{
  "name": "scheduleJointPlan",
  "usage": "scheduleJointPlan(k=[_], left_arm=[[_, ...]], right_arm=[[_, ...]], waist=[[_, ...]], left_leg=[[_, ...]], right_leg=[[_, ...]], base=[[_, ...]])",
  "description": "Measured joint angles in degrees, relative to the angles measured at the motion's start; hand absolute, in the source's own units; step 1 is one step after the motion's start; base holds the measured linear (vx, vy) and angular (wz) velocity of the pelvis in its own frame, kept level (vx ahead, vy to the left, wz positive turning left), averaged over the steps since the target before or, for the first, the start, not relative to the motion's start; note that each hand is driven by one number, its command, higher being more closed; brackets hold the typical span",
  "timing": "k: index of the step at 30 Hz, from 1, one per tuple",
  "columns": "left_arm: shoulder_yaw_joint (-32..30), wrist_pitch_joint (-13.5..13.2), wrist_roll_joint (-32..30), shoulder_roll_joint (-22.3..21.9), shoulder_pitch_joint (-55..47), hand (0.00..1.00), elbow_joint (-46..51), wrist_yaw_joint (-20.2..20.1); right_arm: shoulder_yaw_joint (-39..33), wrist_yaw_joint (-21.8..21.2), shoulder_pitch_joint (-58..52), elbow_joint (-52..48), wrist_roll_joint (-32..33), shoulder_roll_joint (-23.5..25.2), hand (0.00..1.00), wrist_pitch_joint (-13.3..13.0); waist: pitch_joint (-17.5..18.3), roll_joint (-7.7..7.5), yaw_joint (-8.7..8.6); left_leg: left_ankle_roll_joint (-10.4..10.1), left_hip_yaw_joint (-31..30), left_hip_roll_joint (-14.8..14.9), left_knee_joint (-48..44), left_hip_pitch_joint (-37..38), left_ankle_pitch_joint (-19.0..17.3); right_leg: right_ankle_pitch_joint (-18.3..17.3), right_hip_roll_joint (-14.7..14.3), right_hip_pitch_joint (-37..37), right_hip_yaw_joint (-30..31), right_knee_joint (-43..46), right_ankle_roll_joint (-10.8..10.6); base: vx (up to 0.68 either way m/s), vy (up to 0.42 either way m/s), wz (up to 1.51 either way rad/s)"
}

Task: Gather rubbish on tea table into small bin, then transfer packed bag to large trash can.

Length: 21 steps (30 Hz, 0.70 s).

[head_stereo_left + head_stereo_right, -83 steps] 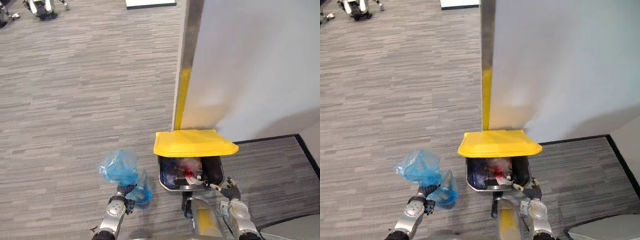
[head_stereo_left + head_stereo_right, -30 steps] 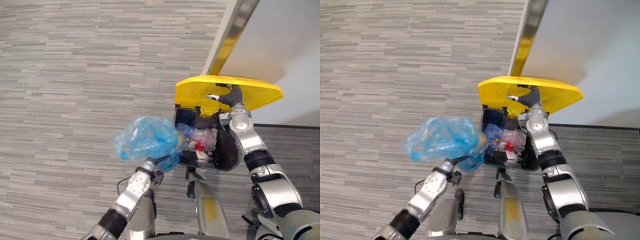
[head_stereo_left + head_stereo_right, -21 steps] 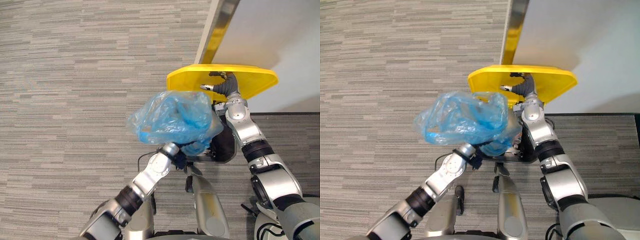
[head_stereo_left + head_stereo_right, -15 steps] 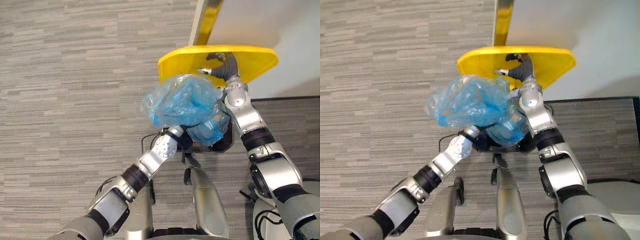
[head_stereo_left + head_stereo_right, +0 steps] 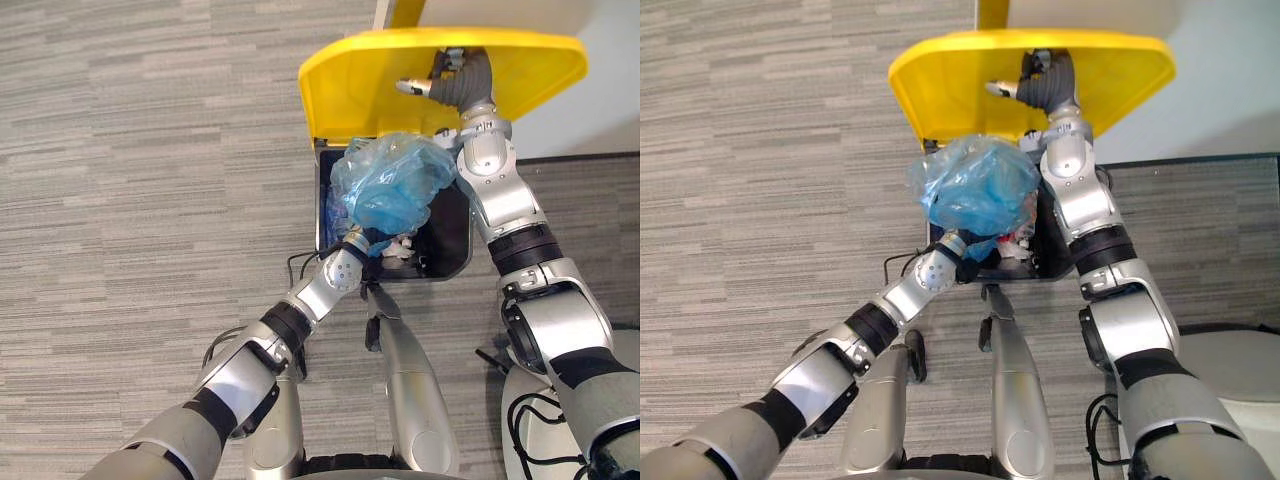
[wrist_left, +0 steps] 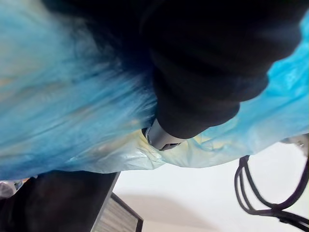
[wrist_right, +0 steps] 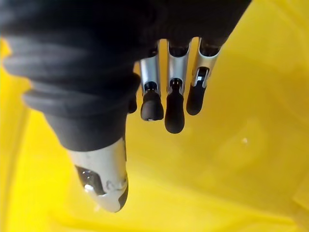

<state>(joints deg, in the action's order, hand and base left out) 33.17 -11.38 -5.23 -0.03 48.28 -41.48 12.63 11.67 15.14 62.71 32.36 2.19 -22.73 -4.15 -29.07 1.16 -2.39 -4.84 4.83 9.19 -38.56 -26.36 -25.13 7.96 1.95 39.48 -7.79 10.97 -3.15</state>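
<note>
Left hand (image 5: pixel 362 246) clenched on the blue bag (image 5: pixel 390 185), which I hold over the bin (image 5: pixel 452 228) mouth, inside its left rim, close beside my right arm | right hand (image 5: pixel 452 80) straight-fingered, propping yellow lid (image 5: pixel 350 80) up | carpet (image 5: pixel 150 200) at left open.

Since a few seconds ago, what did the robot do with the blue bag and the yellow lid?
The left robot hand swung the blue bag from beside the black bin across to over its opening. The right robot hand reached up from by the bin's rim to press the yellow lid open. The bag is still gripped, not dropped in.
</note>
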Motion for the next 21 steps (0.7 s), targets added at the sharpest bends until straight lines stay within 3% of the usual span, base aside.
scheduleJointPlan(k=[7, 15, 16, 21], left_arm=[[-4.5, 1.4, -7.1, -1.0, 2.5, 1.0, -3.6, 0.1], [-10.8, 5.1, -13.6, -1.7, 2.8, 1.0, -6.4, 1.4], [-11.3, 5.7, -13.6, -1.7, 2.8, 0.0, -6.4, 1.5], [-13.8, 6.6, -14.7, -2.7, 2.8, 0.0, -6.3, 1.8]], right_arm=[[1.1, 1.5, 0.0, -11.4, 0.0, 1.7, 0.0, -0.1], [2.6, 2.2, 0.0, -19.1, 0.0, 2.9, 0.0, -2.1], [2.6, 2.4, 0.0, -20.5, 0.0, 2.9, 0.0, -2.3], [2.8, 2.7, 0.0, -21.4, 0.0, 2.9, 0.0, -3.3]], waist=[[-0.5, -0.26, -0.15], [-0.5, -0.24, 0.1], [-0.5, -0.24, 0.09], [-0.5, -0.24, 0.11]], left_leg=[[0.5, 2.1, 2.0, -7.3, -7.8, -2.5], [0.7, 2.4, 2.6, -10.7, -13.6, -3.2], [0.7, 2.5, 2.7, -11.0, -14.5, -3.2], [0.8, 2.6, 3.1, -12.4, -15.9, -3.7]], right_leg=[[0.6, -0.5, 6.8, 0.5, 3.4, 0.8], [0.7, -0.4, 12.1, 0.6, 5.1, 0.9], [0.7, -0.4, 13.0, 0.7, 5.4, 0.9], [0.5, -0.5, 14.5, 0.7, 6.9, 1.0]], base=[[0.0, -0.015, -0.11], [0.0, -0.019, -0.01], [0.03, -0.047, -0.05], [0.03, -0.024, -0.02]])
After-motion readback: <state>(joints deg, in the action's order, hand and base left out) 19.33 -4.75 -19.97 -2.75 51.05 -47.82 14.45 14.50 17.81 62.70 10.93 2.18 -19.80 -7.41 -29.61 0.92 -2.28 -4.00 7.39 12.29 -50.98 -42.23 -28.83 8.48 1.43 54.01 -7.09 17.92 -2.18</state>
